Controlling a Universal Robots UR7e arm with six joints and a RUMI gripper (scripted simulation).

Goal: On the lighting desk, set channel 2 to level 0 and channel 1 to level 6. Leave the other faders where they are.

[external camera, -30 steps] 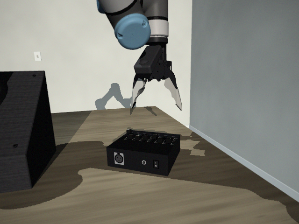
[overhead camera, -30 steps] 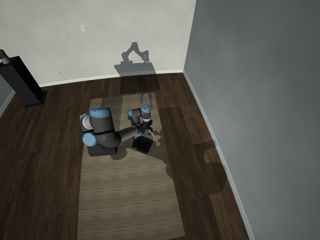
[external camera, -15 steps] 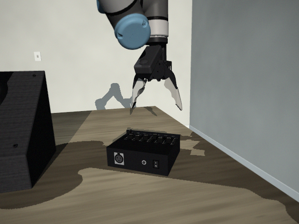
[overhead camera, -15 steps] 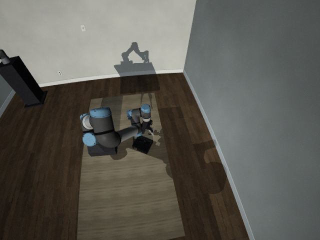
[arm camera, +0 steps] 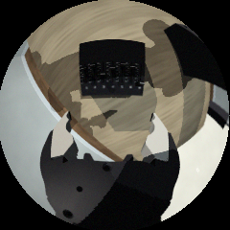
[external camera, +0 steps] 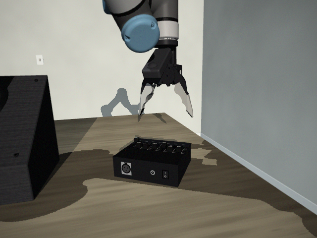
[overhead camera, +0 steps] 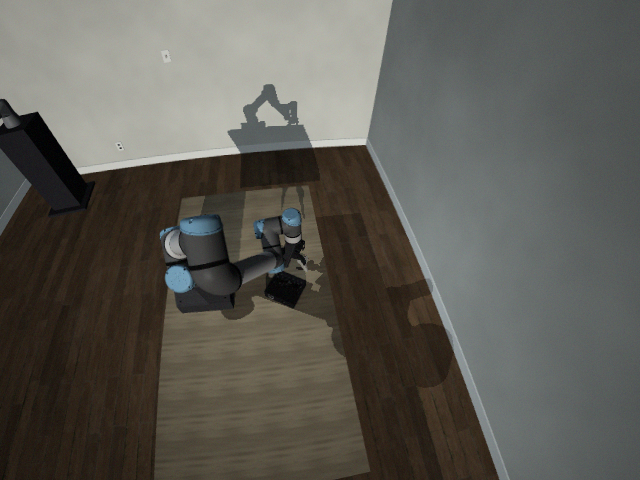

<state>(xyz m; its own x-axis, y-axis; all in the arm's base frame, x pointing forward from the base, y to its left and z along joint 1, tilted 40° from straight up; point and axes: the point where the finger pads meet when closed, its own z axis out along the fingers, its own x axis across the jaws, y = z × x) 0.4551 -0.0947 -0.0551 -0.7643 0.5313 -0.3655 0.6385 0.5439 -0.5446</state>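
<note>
- While the pincer (external camera: pixel 165 112) hung in the air with its jaws spread wide and nothing between them, the lighting desk (external camera: pixel 153 163) sat untouched on the surface (external camera: pixel 158 209) below it.
- By my judgement the task stood at its very start — neither channel 2 nor channel 1 looked to have been handled, and the pincer was well above the faders (external camera: pixel 158 147).
- Which fader was which, and where each one sat along its slot, was too small and dark to tell in any view.
- What remained, as I read it, was the whole job: coming down onto the row, bringing channel 2 to level 0, then channel 1 to level 6.
- The surface was pale wood grain crossed by the arm's shadow, and the desk lay just beside the arm's base (overhead camera: pixel 187 303).
- Around it ran a dark plank floor (overhead camera: pixel 77 310), with a cream wall (overhead camera: pixel 206 77) meeting a grey wall (overhead camera: pixel 516 206) at a corner — a tall black cabinet (overhead camera: pixel 41 160) stood well apart.
</note>
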